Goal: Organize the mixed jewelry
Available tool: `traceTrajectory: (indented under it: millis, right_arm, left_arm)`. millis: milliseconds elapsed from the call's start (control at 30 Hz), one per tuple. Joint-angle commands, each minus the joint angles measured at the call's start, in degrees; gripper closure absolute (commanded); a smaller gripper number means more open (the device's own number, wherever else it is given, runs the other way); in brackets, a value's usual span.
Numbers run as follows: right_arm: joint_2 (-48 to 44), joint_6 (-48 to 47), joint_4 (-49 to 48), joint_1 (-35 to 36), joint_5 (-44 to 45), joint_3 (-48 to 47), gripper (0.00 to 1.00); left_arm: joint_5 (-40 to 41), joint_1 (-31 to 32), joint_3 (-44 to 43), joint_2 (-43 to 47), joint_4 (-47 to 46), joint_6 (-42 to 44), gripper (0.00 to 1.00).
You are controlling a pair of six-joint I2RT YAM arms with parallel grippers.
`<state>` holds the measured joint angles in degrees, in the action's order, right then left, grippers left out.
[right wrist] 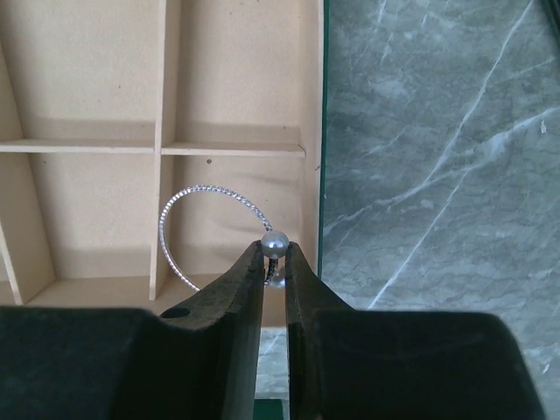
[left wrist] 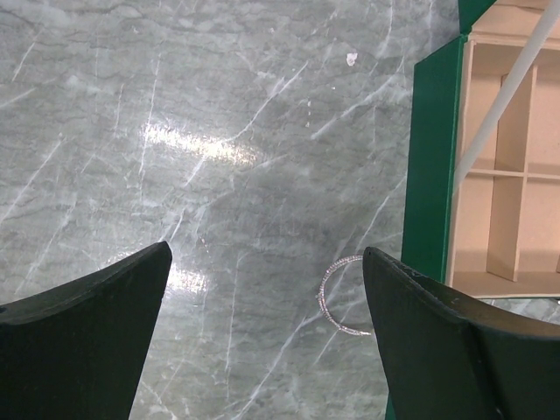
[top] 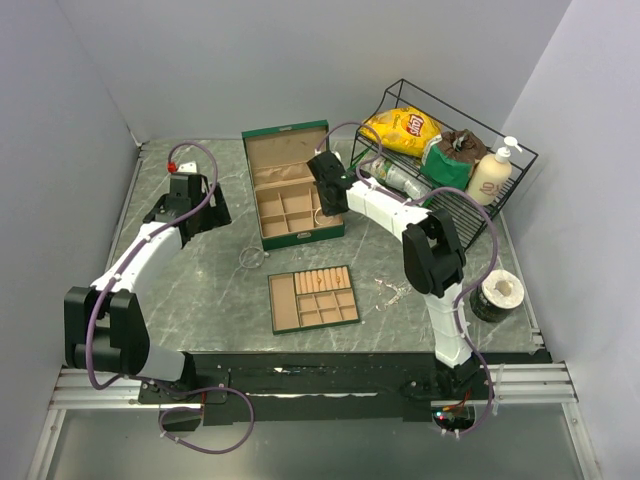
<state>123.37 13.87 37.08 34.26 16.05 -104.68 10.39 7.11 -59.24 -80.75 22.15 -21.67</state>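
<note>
The right gripper (right wrist: 274,260) is nearly shut, with its black fingers (right wrist: 232,297) pinched on a thin twisted-wire bangle (right wrist: 210,187), right at its little pearl-like bead (right wrist: 275,242). The silvery hoop is held out over the tan compartments of the green box (right wrist: 323,131), and its arc is seen crossing one of the thin dividers. Whether the box floor is touched can't be told, tbh. The box is lined in matte tan material and split into squarish cells, and its lid (top: 283,150) is stood open at the back.

The left gripper (left wrist: 267,254) is spread wide, with nothing caught between its blunt dark fingertips (left wrist: 87,341), and it's pointed down at the table left of the box. A second wire bangle (left wrist: 321,293) is laid flat on the glossy grey-green marble-pattern table (left wrist: 175,131), just beside the box's green side wall.

Nearer the arm bases, a flat tan divided tray (top: 283,303) is set down, with a ribbed row along its far edge. A small tangle of fine chains (top: 390,292) is scattered on the table just right of it.
</note>
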Motion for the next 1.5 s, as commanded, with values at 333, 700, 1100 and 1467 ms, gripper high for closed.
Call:
traceTrajectory:
  millis: [333,700,1100,1467]
  right_arm:
    - [2.23,-0.24,2.91,0.46,-1.2,-6.06,0.64]
    - [-7.17,2.38,0.91,0.54,-6.03,-5.28,0.45]
    - [-25.9,22.24,-18.01,8.53,-11.13,23.56,0.43]
    - [-11.5,30.86,-13.7,19.61,-8.58,12.32,0.43]
  left_arm:
    - [0.42,0.18,-2.1,-1.25,0.26,1.02,0.04]
    - [1.38,0.18,-2.28,-1.25,0.17,1.02,0.04]
    - [4.55,0.18,-2.9,-1.78,1.05,-0.47,0.04]
    - [9.47,0.18,-2.54,-0.11,1.58,-1.88,0.04]
